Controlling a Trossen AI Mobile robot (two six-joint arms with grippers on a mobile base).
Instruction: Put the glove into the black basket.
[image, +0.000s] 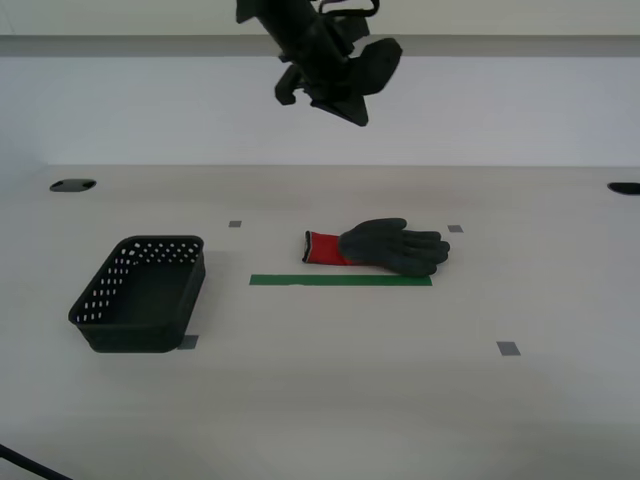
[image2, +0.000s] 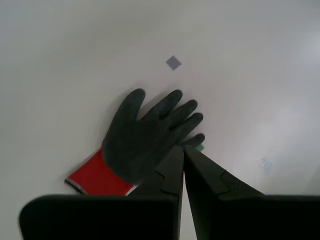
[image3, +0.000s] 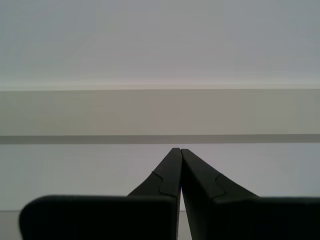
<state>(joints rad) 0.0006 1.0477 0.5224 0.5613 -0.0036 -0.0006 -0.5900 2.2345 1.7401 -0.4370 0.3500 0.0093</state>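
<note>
Glove (image: 380, 245) — dark grey, red-cuffed, floppy — lay flat on the pale table (image: 400, 400), well apart from the perforated black plastic basket (image: 140, 295). My second gripper (image2: 183, 150) hung above, apparently clenched and empty — it should open wide, then pinch the palm.

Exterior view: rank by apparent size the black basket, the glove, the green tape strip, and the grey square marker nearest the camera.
1. Black perforated plastic basket, though it sits nearer the camera.
2. Dark grey glove with red cuff.
3. Green tape strip: longer than the glove, but much thinner.
4. Grey square marker.
</note>
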